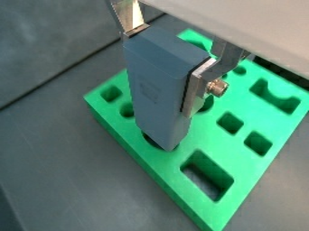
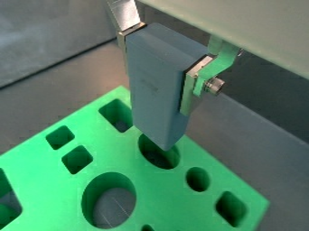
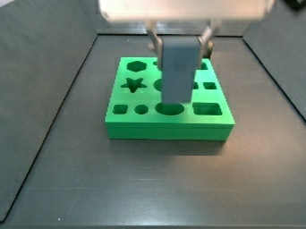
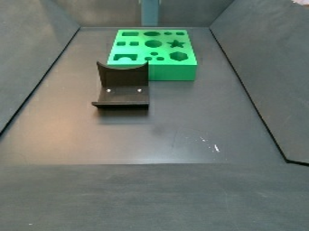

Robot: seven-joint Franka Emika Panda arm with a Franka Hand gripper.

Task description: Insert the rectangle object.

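Note:
My gripper [image 1: 165, 61] is shut on the rectangle object [image 1: 157, 90], a smooth grey-blue block held upright by its upper end between the silver fingers [image 1: 198, 83]. It hangs over the green board [image 1: 277, 126] with its lower end at a round cut-out [image 2: 158, 155]; I cannot tell whether it touches. Both show in the other wrist view: gripper [image 2: 163, 59], block [image 2: 154, 90], board [image 2: 49, 180]. In a side view the gripper [image 3: 180, 45] holds the block [image 3: 177, 76] over the front middle of the board [image 3: 167, 127]. A large rectangular cut-out [image 3: 209, 109] lies beside it.
The board has several cut-outs, among them a star [image 3: 132, 86] and a hexagon [image 3: 136, 65]. In a side view the dark fixture [image 4: 121, 87] stands on the floor in front of the board [image 4: 169, 72]. Dark walls surround the floor.

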